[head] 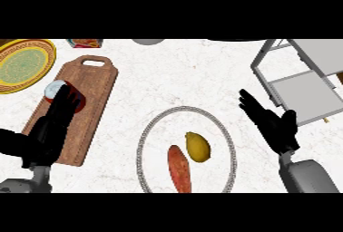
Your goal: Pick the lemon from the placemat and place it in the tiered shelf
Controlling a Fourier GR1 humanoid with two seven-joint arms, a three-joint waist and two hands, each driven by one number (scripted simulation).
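1. The right hand point(275, 124) hangs above the counter point(174, 77) with its fingers straight and a little apart, thumb out to its own right side; it holds nothing and touches nothing that can be seen.
2. The lemon point(197, 146) lies to the left of that hand and somewhat nearer the robot, well within a short sideways reach; the two are clearly apart, with bare counter and the placemat's beaded rim between them.
3. The lemon rests on the placemat point(150, 136), an oval with a pale ring; just beside it, on its far side from the hand, lies a sweet potato point(178, 168) (close, but whether they touch cannot be told).
4. Judging by look, the lemon will be light, stiff and not fragile, with a rounded, slightly waxy skin that may roll or slip; the best hold is likely across its short middle, fingers on one flank and thumb on the other, coming from the hand's side so the sweet potato stays out of the way.
5. The shelf point(298, 88) stands just beyond the hand and slightly to its right; its grey tiers look open from above.
6. The left hand point(50, 124) is far off to the left, fingers straight, over a board point(94, 104).
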